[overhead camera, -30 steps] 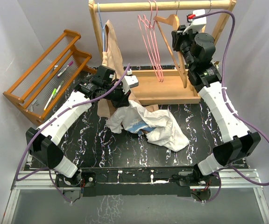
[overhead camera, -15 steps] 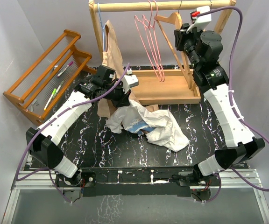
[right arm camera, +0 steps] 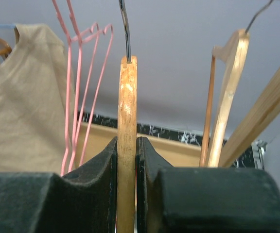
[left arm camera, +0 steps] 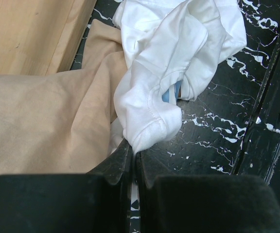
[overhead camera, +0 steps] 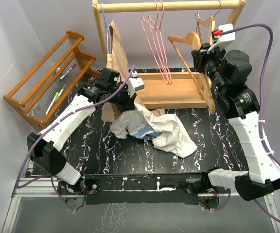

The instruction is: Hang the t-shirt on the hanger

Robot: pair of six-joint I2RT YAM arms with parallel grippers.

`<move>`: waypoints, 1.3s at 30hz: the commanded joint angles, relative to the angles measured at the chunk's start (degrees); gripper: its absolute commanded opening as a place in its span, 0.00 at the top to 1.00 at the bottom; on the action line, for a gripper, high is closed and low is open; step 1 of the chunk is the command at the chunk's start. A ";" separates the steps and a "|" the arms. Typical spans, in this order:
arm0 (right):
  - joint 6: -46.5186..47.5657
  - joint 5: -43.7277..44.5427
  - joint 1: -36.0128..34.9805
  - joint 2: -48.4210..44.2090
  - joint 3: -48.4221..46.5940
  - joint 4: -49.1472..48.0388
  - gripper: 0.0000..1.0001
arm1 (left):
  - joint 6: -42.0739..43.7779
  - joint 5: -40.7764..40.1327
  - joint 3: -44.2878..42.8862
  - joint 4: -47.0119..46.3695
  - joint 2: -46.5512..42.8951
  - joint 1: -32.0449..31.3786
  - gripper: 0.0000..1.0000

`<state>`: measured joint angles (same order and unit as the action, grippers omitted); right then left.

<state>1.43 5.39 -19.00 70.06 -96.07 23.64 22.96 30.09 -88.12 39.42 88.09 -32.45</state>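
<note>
The right gripper (right arm camera: 126, 145) has its jaws clamped on a thick light-wood hanger (right arm camera: 127, 87), held tilted at 1 o'clock from the table's centre. The thin pink wire hangers hang ungripped from the wooden rail (overhead camera: 130, 7) at 12 o'clock. The likeliest fault is that the wrong hanger gets dressed. The wood hanger's long arm could also snag the pink wires beside it and pull them off the rail.

The left gripper (left arm camera: 132, 154) has its jaws together on a small hem fold of the white cotton t-shirt (left arm camera: 179, 53). The t-shirt lies crumpled at the centre of the black marbled table (overhead camera: 106, 150), with its 10 o'clock edge touching the hanging beige-tan garment (left arm camera: 43, 121). So thin a pinch may slip on lifting, or drag the beige cloth along.

Counted: 1 t-shirt, 1 beige garment, 2 light-wood hangers and 2 grippers. There are probably 3 pink hangers, though their wires overlap too much to be sure.
</note>
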 commanded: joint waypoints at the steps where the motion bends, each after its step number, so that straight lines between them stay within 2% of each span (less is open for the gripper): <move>1: -0.68 -0.76 0.02 -3.89 1.72 8.28 0.92 | -0.23 1.30 -0.95 -0.22 -1.71 -0.26 1.00; 7: -1.73 -2.34 0.02 -10.76 7.77 16.04 0.92 | -0.17 0.97 -0.51 -0.11 -1.78 -0.25 1.00; 12: -1.12 -5.62 0.04 -12.64 10.97 21.91 0.92 | -0.12 0.33 -0.13 -0.13 -1.57 -0.25 1.00; 18: -0.99 -11.46 0.02 -14.21 10.21 25.57 0.92 | -2.69 -3.41 -0.35 -1.77 0.48 -0.08 1.00; 31: -0.86 -21.48 0.02 -19.53 11.26 27.34 0.92 | -11.95 -14.05 -7.36 -5.42 8.79 0.17 1.00; 39: -0.93 -27.67 0.02 -20.80 13.57 26.11 0.92 | -14.53 -15.65 -10.98 -5.15 11.47 0.26 1.00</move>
<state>0.36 -17.98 -19.00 50.50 -83.85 53.32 10.59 16.19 -95.61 34.70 99.48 -32.42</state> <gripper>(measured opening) 0.165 0.014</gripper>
